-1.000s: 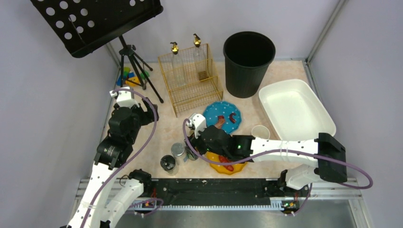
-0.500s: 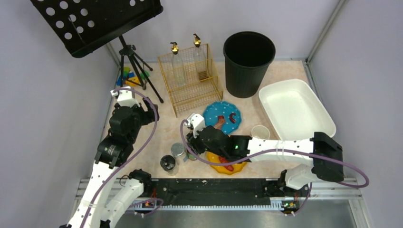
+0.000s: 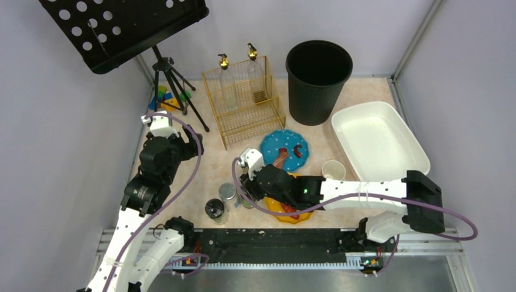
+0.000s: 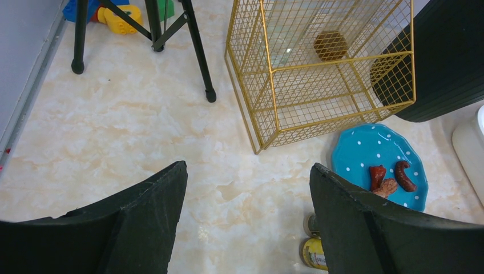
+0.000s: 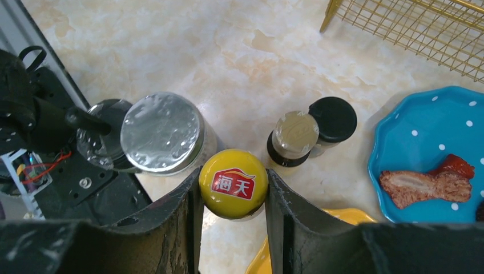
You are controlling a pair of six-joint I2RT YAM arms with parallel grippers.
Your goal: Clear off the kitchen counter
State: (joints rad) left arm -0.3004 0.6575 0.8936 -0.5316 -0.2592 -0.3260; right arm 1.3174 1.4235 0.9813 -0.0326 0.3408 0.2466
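Kitchen counter, beige mottled slab: right gripper clamps a small yellow-capped bottle, four o'clock of the silver-lidded tin. Likely light, rigid, slick, so take it by the cap. Left gripper gapes, empty.

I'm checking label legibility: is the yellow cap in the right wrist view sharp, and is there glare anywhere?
Right wrist: the yellow cap is sharp, its red logo readable; the silver lid beside it carries soft glare. Left wrist: the kitchen counter is evenly lit.
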